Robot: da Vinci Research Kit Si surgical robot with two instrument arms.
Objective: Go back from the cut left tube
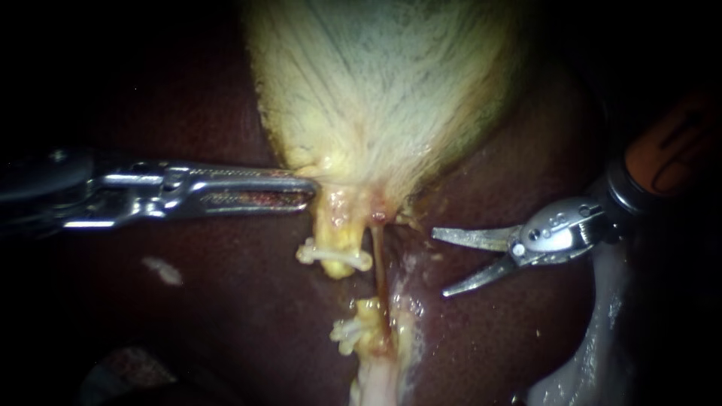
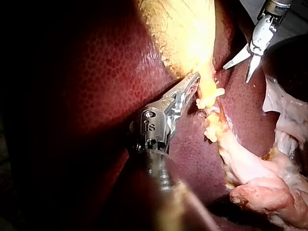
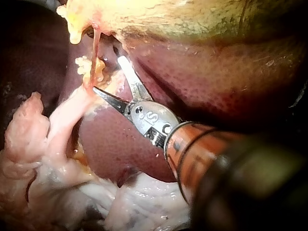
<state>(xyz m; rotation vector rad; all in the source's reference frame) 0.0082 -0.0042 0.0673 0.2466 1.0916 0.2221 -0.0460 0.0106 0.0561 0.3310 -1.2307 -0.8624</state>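
Dark red liver (image 1: 226, 316) fills the background of the endoscope view. Entering from 3 o'clock, the right tool (image 1: 441, 263) has its two thin blades spread apart and empty, near the tubes on their 3 o'clock side. Entering from 9 o'clock, the left tool (image 1: 308, 188) has its long jaws clamped on yellow tissue at the neck of the gallbladder (image 1: 383, 90), which spreads toward 12 o'clock. Below that neck, toward 6 o'clock, the cut left tube (image 1: 332, 225) lies in two stumps with a gap between. The upper stump carries a white clip (image 1: 335, 256), and the lower stump (image 1: 368, 312) carries a second clip (image 1: 346, 331). Just beside them a thin tube (image 1: 378, 263) runs unbroken.
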